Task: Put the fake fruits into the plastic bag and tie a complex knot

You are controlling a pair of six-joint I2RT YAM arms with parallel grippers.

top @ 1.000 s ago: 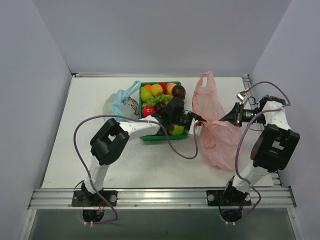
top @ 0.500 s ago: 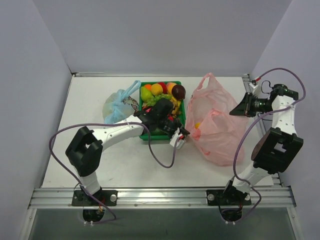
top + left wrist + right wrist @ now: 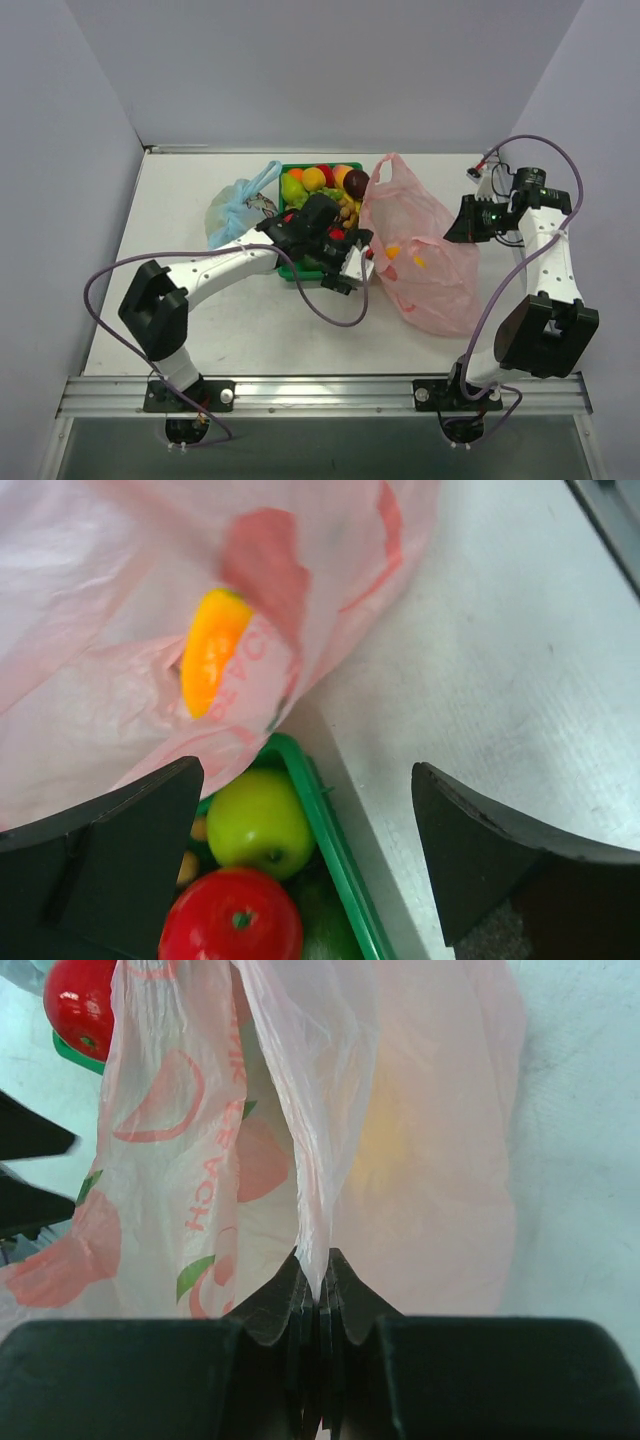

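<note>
The pale-pink plastic bag (image 3: 420, 270) lies right of the green tray (image 3: 300, 272), held up at one side. My right gripper (image 3: 458, 222) is shut on a fold of its rim (image 3: 318, 1260). Two small yellow-orange fake fruits (image 3: 395, 250) show through the plastic; the left wrist view has one (image 3: 212, 650). My left gripper (image 3: 356, 264) is open above the tray's near right corner (image 3: 335, 850), with nothing between its fingers (image 3: 480, 850). Below it lie a green apple (image 3: 258, 820) and a red tomato (image 3: 232, 920). More fruits (image 3: 320, 185) fill the tray. No knot is in view on the pink bag.
A light-blue plastic bag (image 3: 235, 210) with tied handles lies left of the tray. Grey walls enclose the white table on three sides. The left arm's purple cable (image 3: 330, 305) loops over the table in front of the tray.
My left gripper has pulled back from the bag's mouth to the tray corner and opened. My right gripper has kept hold of the bag's rim, and the bag still stands against the tray.
</note>
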